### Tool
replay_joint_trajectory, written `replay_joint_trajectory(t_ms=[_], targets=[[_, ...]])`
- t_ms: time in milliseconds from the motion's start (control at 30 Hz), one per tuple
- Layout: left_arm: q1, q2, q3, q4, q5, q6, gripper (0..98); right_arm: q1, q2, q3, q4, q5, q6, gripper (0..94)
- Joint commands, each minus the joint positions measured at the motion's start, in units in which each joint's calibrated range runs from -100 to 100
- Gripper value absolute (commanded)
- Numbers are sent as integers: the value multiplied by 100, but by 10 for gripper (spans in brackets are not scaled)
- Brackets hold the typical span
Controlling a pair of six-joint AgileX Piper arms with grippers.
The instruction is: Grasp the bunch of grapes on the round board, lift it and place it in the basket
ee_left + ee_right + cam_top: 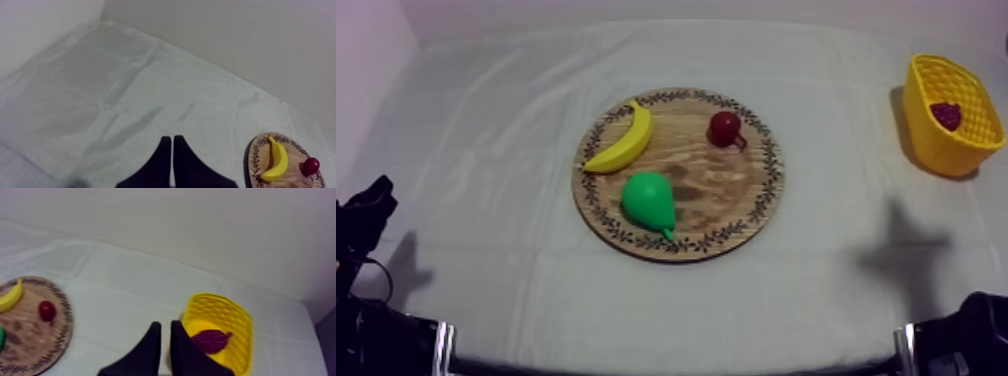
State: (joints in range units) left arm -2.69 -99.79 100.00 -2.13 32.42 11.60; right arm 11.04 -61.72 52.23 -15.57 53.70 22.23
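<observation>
The purple bunch of grapes (946,115) lies inside the yellow basket (928,140) at the table's right edge. In the right wrist view the grapes (211,339) rest in the basket (235,323) just beyond my right gripper (165,330), whose fingers are slightly apart, holding nothing. The round wooden board (731,215) sits mid-table. My left gripper (172,145) is shut on nothing, over bare cloth to the left of the board (255,160). My left arm (364,215) is low at the left side, my right arm (966,335) raised at the right.
On the board lie a banana (621,140), a green pear (649,202) and a small red fruit (724,127). The wrist views show the banana (276,160), the red fruit (310,166) and a bit of the green pear on the board (30,338).
</observation>
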Motion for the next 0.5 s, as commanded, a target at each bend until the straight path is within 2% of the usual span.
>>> replay_joint_trajectory(t_ms=[0, 233, 467], targets=[[-3, 5, 0, 1, -1, -1, 1, -585, -834, 1055, 179, -595, -300, 28], [-3, 5, 0, 1, -1, -2, 1, -1166, -1983, 2674, 686, -1366, -853, 5], [-3, 5, 0, 1, -1, 0, 1, -1201, -2774, 3881, 689, -1532, -856, 3]])
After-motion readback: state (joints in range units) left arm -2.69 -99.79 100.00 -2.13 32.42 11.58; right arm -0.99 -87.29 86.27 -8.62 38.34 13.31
